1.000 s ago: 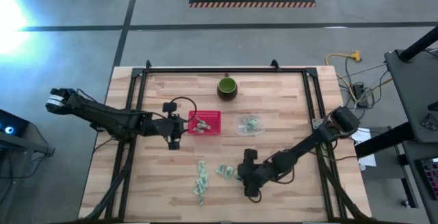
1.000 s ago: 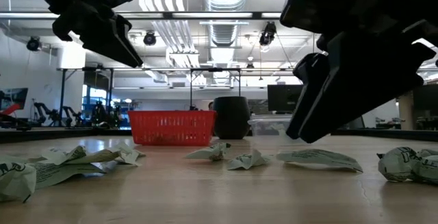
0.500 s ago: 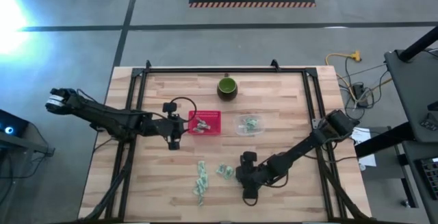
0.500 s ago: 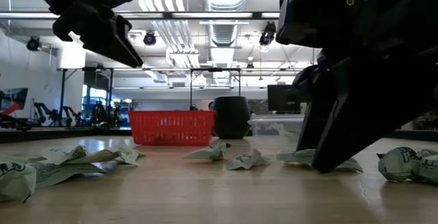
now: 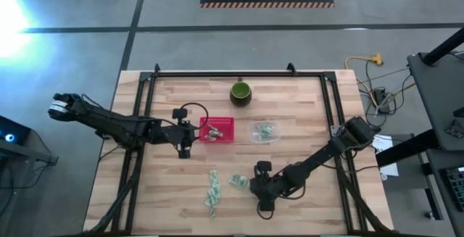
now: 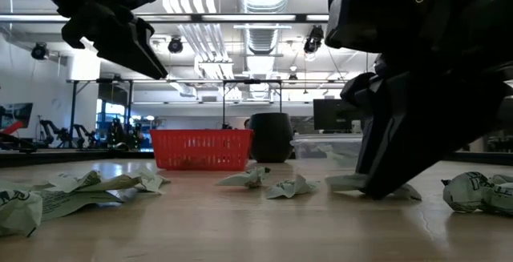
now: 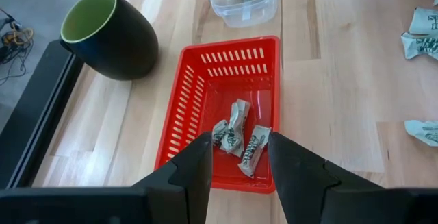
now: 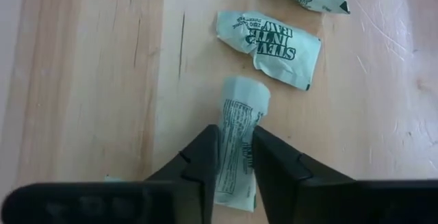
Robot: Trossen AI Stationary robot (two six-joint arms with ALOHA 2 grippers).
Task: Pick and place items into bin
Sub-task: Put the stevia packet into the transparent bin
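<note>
Right hand (image 8: 236, 157) pinches one packet (image 8: 239, 125) flat on the near desk (image 5: 304, 114), loose packets (image 8: 269, 47) just beyond. Left hand (image 7: 238, 157) hangs narrowly parted over the red basket (image 7: 194, 94); dark cup (image 7: 109, 33) beside.

Crinkled paper packets (image 8: 241, 138), red plastic basket (image 7: 194, 90), pale wooden table (image 8: 89, 80).

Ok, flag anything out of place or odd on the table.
Nothing damaged or spilled. Crumpled packets lie loose on the wood near the right claw, which pinches one; a few packets sit in the clear tub, others in the red basket.
</note>
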